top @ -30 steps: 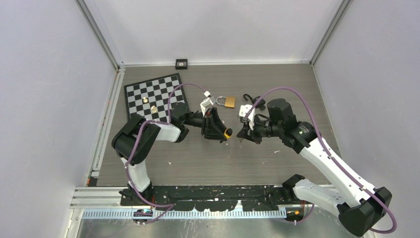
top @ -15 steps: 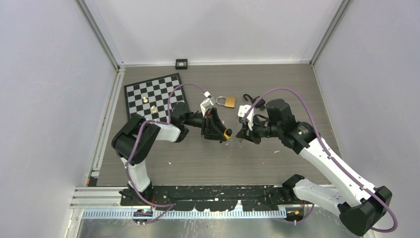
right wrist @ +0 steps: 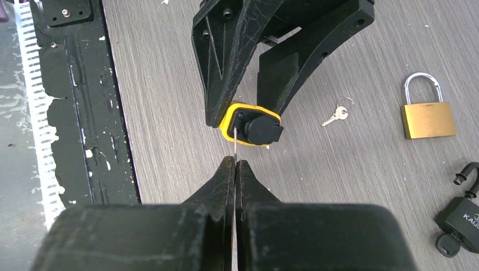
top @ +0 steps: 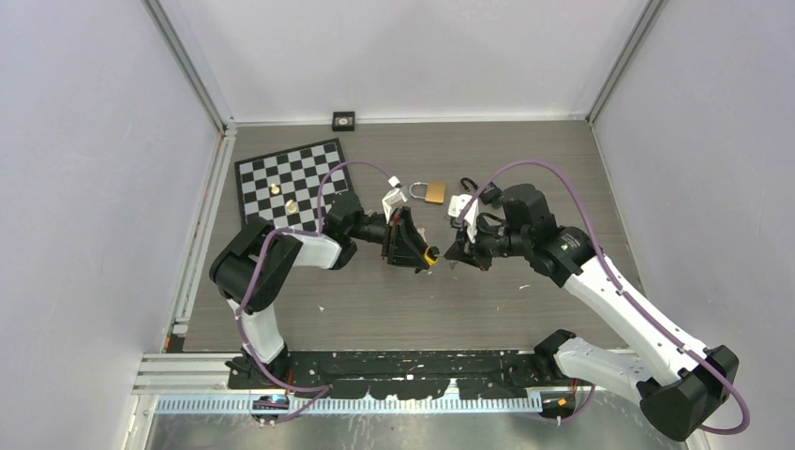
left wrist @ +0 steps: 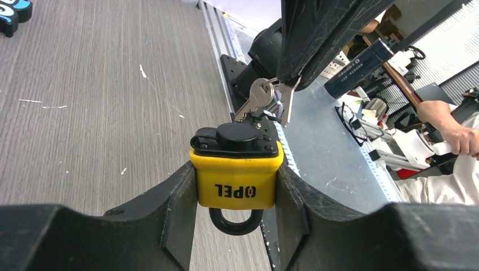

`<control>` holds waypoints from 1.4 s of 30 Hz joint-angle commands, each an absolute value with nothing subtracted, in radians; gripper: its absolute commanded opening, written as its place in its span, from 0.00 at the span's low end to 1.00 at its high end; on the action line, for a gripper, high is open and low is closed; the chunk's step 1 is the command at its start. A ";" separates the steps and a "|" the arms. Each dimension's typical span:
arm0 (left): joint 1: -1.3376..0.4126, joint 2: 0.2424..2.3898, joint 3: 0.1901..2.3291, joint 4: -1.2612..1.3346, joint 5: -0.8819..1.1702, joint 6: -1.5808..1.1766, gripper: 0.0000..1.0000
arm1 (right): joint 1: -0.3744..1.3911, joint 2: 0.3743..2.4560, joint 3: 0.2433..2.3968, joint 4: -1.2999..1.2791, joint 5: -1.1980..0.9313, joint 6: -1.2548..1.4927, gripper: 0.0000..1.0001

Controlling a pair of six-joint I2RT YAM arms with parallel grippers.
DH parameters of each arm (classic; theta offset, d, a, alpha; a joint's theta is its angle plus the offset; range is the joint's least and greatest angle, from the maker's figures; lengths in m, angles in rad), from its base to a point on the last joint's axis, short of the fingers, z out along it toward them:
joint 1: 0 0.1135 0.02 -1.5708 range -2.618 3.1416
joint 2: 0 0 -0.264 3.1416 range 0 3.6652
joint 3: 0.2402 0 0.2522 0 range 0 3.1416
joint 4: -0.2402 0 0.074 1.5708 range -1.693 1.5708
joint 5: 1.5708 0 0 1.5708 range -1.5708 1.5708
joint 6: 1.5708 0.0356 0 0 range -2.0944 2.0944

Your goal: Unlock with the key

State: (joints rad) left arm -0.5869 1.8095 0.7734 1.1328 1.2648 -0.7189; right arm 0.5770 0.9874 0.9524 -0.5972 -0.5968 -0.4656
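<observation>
My left gripper [left wrist: 236, 226] is shut on a yellow padlock [left wrist: 236, 183] with a black cap on its end and a black shackle pointing back at the wrist. In the top view the padlock [top: 429, 254] sits between the two arms. My right gripper [right wrist: 234, 164] is shut on a thin silver key [right wrist: 234, 141], seen edge-on. The key's tip is at the padlock's black-capped face [right wrist: 257, 129], just left of the cap. In the left wrist view the key bunch [left wrist: 265, 96] hangs from the right fingers just beyond the padlock.
A brass padlock [top: 432, 191] and a small loose key [right wrist: 337, 114] lie on the table behind. A black padlock [right wrist: 458, 221] lies at the right. A checkerboard [top: 291, 183] with two small pieces lies at the left rear.
My right gripper has moved slightly left, bringing the key closer to the yellow padlock. The left gripper holds the padlock nearly still.
</observation>
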 commanded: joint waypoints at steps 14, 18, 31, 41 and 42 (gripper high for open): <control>-0.584 1.744 0.781 1.140 1.252 -0.690 0.00 | 0.604 1.037 0.963 -0.502 -0.533 -0.428 0.00; -0.584 1.744 0.782 1.140 1.252 -0.690 0.00 | 0.604 1.039 0.957 -0.506 -0.528 -0.433 0.00; -0.584 1.738 0.784 1.118 1.238 -0.680 0.00 | 0.605 1.039 0.954 -0.540 -0.558 -0.460 0.00; -0.584 1.696 0.786 0.953 1.200 -0.556 0.00 | 0.605 1.046 0.954 -0.549 -0.573 -0.457 0.00; -0.584 1.692 0.785 0.948 1.198 -0.553 0.00 | 0.606 1.047 0.953 -0.548 -0.568 -0.457 0.00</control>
State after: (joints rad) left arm -0.5869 1.7542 0.7734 0.9771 1.2243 -0.6155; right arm 0.6003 1.0412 0.9516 -0.5579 -0.5503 -0.4465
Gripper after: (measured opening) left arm 0.471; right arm 0.027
